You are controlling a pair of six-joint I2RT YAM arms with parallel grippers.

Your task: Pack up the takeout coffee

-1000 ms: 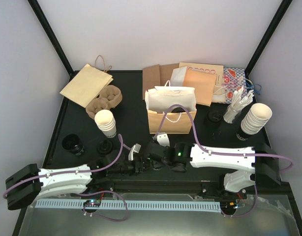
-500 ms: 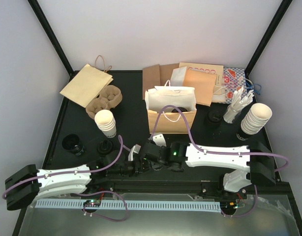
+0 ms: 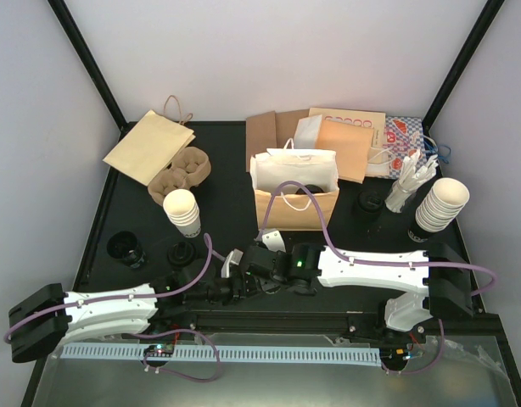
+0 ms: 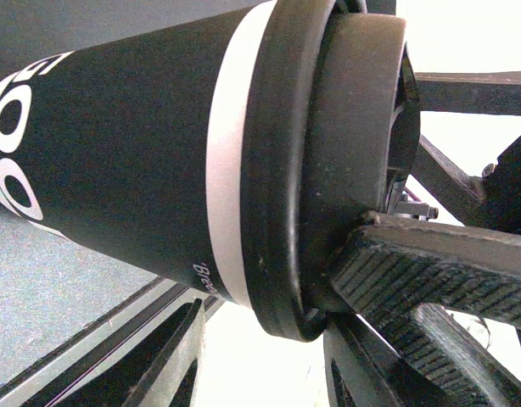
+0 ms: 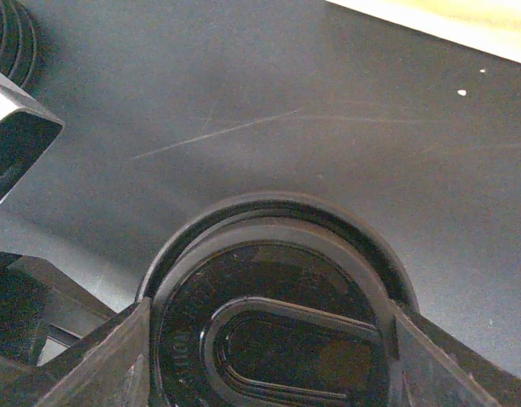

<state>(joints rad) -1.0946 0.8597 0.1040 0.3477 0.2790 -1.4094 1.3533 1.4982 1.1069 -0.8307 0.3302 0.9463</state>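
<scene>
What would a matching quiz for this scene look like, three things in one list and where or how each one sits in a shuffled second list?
Things:
1. lidded cup
2. pulp carrier
3. brown paper bag

Places or states:
A. standing upright, open at the top
B. far left, beside the flat kraft bag
C. gripped at its lid by the right gripper

Pairs: 1-C, 2-B, 3-A

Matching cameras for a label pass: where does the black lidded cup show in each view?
Top external: low centre, below the paper bag, too dark to pick out.
Left wrist: cup fills the frame, lying sideways, lid rightward.
Right wrist: bottom centre, lid seen end-on.
Shared landmark: the dark table top.
</scene>
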